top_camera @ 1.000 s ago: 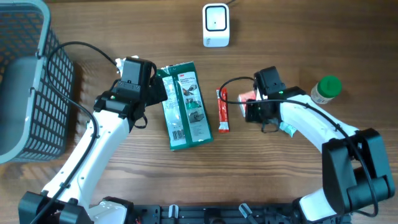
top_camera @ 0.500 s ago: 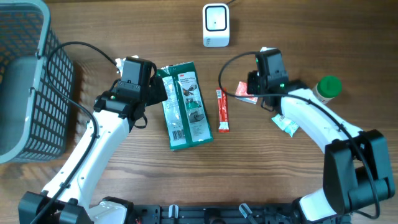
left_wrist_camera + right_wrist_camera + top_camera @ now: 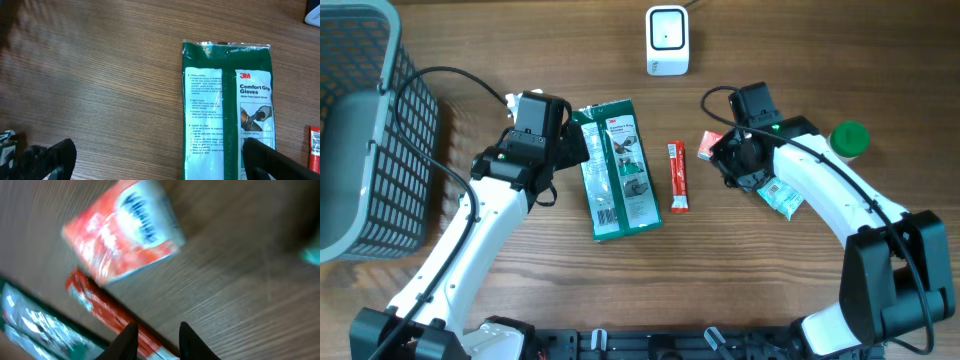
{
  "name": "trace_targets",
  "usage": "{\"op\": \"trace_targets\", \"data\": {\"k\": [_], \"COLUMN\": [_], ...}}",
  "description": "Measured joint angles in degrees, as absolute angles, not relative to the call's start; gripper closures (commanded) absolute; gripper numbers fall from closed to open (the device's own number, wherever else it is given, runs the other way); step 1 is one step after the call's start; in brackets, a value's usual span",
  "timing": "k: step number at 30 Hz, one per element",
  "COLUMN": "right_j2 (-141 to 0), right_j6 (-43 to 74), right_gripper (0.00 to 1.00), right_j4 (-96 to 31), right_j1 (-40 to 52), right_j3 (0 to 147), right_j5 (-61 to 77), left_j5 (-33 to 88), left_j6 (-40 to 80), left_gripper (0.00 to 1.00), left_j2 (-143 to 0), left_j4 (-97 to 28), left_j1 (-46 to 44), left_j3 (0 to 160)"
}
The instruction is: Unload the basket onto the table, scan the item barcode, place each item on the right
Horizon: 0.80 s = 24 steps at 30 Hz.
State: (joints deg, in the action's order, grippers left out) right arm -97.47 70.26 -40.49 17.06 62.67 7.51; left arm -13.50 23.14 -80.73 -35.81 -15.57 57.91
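The white barcode scanner (image 3: 667, 40) stands at the back of the table. A green glove package (image 3: 618, 170) (image 3: 227, 115) lies flat with a barcode near its front left corner. My left gripper (image 3: 578, 150) (image 3: 157, 162) is wide open and straddles the package's left half, with one finger over it and the other over bare wood. A red stick packet (image 3: 677, 177) (image 3: 115, 320) and a red tissue pack (image 3: 712, 146) (image 3: 122, 230) lie to the right. My right gripper (image 3: 732, 162) (image 3: 157, 342) hovers beside the tissue pack, narrowly open, with the stick packet showing between its fingers.
A grey mesh basket (image 3: 360, 130) fills the far left. On the right there are a green-capped bottle (image 3: 845, 140) and a teal-and-white packet (image 3: 782, 195) under the right arm. The right wrist view is motion-blurred.
My right gripper swung up off the red tissue pack and opened slightly, and now hovers beside it. The pack now lies a little farther back. The left arm has not moved.
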Motion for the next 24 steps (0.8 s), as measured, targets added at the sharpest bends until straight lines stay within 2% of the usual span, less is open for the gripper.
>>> {"op": "trace_targets", "data": {"k": [1, 7, 12, 20, 24], "right_j2": [-97.5, -97.5, -97.5, -97.5, -97.5], "right_j6": [75.6, 86.6, 95.2, 98.8, 96.9], "right_gripper": [0.73, 0.76, 0.69, 0.63, 0.73], "right_j4": [-40.2, -32.2, -30.4, -26.2, -24.3], "right_j1": [17.1, 17.2, 19.0, 20.5, 20.4], "right_j3": [62.7, 60.0, 56.2, 54.5, 54.5], "right_j5": [7.0, 3.7, 0.4, -9.5, -12.8], "left_j5": [-13.5, -13.5, -13.5, -13.5, -13.5], "left_j6": [23.2, 23.2, 23.2, 23.2, 23.2], "left_gripper": [0.00, 0.00, 0.00, 0.00, 0.00], "left_j2": [-80.7, -80.7, -80.7, -80.7, -80.7], "left_j4": [-35.8, -35.8, -35.8, -35.8, -35.8], "left_j1": [-15.6, -15.6, -15.6, -15.6, -15.6], "left_j3": [57.9, 57.9, 57.9, 57.9, 57.9]}}
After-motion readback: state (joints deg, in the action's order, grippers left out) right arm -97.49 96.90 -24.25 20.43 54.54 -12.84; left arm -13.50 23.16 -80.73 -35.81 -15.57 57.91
